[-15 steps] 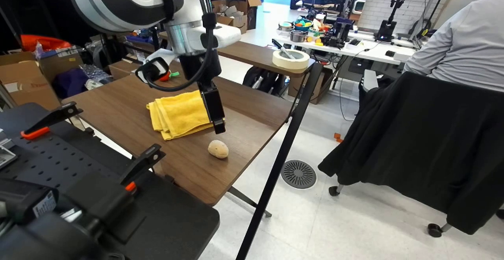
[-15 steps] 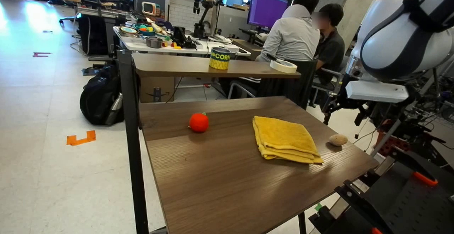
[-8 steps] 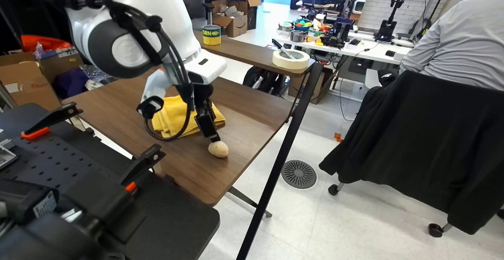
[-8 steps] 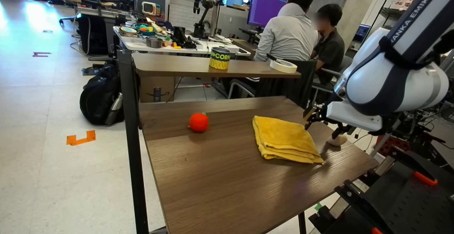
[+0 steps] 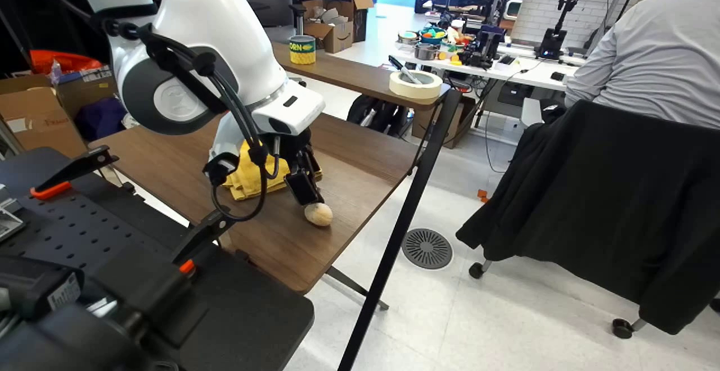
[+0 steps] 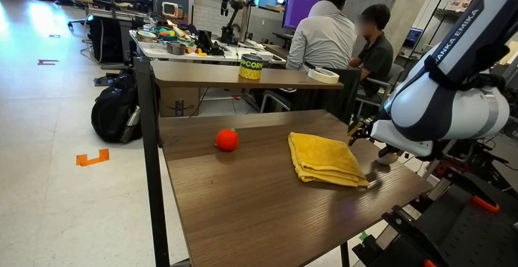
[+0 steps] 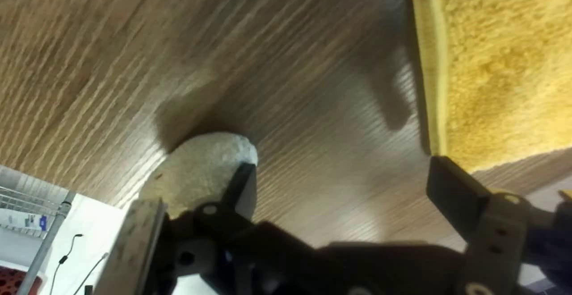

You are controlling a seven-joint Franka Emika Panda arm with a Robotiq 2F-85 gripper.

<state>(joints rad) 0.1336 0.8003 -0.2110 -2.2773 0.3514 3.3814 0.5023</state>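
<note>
The tan potato-shaped object (image 5: pixel 319 216) lies on the brown table (image 6: pixel 243 206), near its edge. Compared with half a second before, it has shifted a little toward this edge, as both exterior views show, and the gripper (image 7: pixel 342 176) has moved together with it. One second before, the gripper was hanging higher, apart from the object.

The fingers (image 7: pixel 456 192) stand wide apart, with nothing pinched between them. In the wrist view, one fingertip overlaps the end of the object, and most of the object lies on the outer side of this finger, not in the gap. It seems, therefore, that the finger has pushed the object rather than enclosed it, so the object is not held. Whether they touch at this instant cannot be told with certainty.

The opposite fingertip is near the corner of the folded yellow towel (image 6: pixel 327 159); contact there is also unclear. Farther along the table rests a red round object (image 6: pixel 227 140). On the raised shelf (image 6: pixel 194 73) stand a corn can (image 6: pixel 251 68) and a roll of tape (image 5: pixel 413 93) with a marker (image 5: pixel 401 67) resting in it.
</note>
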